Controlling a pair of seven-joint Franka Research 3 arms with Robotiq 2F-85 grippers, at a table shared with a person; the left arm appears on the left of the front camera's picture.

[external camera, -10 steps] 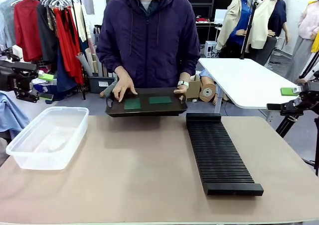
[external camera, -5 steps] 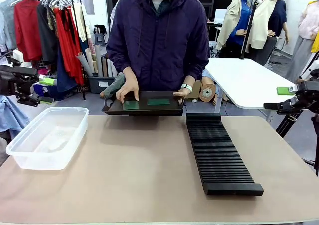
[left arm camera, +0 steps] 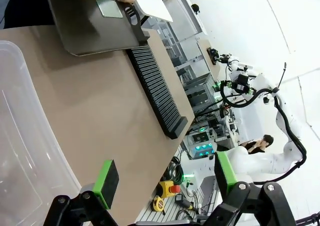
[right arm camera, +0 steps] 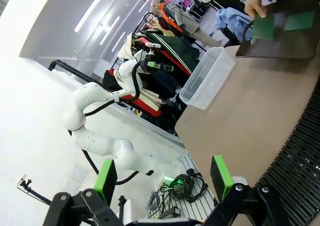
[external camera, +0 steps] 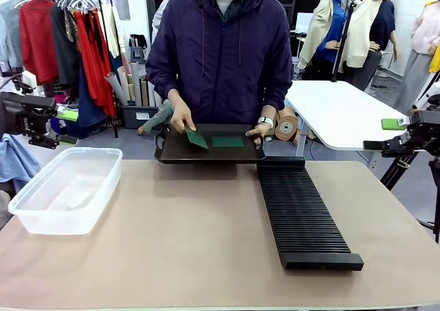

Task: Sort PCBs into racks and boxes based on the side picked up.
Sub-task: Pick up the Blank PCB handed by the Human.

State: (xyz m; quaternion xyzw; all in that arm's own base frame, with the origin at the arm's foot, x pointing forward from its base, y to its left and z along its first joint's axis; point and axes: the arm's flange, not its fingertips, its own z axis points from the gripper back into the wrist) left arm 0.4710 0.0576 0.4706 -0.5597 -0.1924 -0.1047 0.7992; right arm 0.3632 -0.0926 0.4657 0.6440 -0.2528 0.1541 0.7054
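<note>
The left claw (left arm camera: 165,178) and right claw (right arm camera: 163,177) hang spread and empty off the bench (external camera: 172,242) sides, while a person's hand (external camera: 180,123) tilts one board (external camera: 196,139) up on the tray (external camera: 206,153) at the far edge. Taken by a thin edge, I reckon it could slip, or its face be misjudged and land in the tub (external camera: 65,187) instead of the rack (external camera: 302,211).

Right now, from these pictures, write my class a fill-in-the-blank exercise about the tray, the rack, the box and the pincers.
1. At the person's tray there are ____ green boards: a tilted PCB and a flat PCB.
2. The slotted rack lies to the robot's ____ of the clear box.
3. Both the left pincer and the right pincer are ____.

Missing words: two; right; open.
</note>
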